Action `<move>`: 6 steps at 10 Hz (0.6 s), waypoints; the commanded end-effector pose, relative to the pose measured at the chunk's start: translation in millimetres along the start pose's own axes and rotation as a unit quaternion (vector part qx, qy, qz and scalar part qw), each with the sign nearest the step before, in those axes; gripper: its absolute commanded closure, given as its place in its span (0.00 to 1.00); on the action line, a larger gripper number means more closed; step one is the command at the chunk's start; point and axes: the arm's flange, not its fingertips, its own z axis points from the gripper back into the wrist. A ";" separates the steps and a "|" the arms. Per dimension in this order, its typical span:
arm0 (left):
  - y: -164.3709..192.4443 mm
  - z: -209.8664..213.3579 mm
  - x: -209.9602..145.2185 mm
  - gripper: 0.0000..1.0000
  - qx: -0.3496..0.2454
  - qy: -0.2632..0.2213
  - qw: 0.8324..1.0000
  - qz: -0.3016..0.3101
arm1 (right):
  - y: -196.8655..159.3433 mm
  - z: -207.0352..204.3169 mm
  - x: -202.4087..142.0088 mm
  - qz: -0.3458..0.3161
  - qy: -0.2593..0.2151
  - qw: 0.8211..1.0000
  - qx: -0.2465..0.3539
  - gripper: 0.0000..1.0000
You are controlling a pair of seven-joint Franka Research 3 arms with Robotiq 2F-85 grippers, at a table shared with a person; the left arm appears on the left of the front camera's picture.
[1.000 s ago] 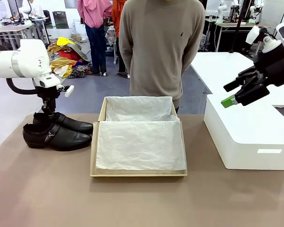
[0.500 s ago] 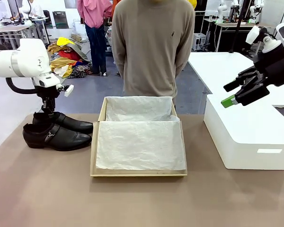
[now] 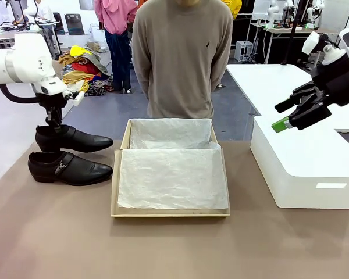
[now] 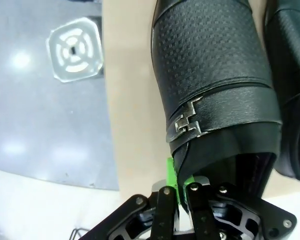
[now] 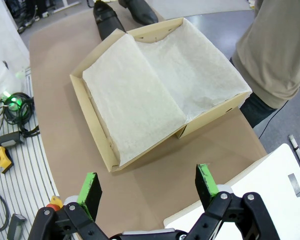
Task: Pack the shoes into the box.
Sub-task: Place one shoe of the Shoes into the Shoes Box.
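**L gripper point(image 3: 54, 127) clamped on one shoe, box point(image 3: 114, 192) open**

L gripper sits left of the box, pads point(image 4: 170, 172) pinched tight on the heel rim of the far shoe point(image 3: 75, 140), whose toe points twd the box. In the wrist view the green pads squeeze the leather collar just behind the strap w/ metal buckle point(image 4: 188, 121). The sole is clear of the table point(image 3: 163, 250).

Near shoe point(image 3: 70, 167) lies flat on the table, also left of the box. Its toe is near the box's left wall but not touching.

The box is open, flap at its far end, w/ white tissue paper point(image 3: 172, 177) spread over the inside.

R gripper point(image 3: 281, 115) hangs in the air right of the box, over the white bin point(image 3: 305, 174) that sits just right of the box. Its fingers are spread wide apart.

A person point(image 3: 182, 58) stands behind the box's far end.
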 end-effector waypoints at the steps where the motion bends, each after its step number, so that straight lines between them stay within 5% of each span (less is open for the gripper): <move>1: 22.1 25.0 -3.3 1.00 0.005 0.010 1.000 -0.005 | -1.4 -0.9 1.1 0.002 -0.013 1.000 0.006 0.00; 6: 17.4 113.1 11.3 1.00 0.015 0.019 0.999 0.043 | -1.4 -0.9 1.1 0.002 -0.013 1.000 0.006 0.00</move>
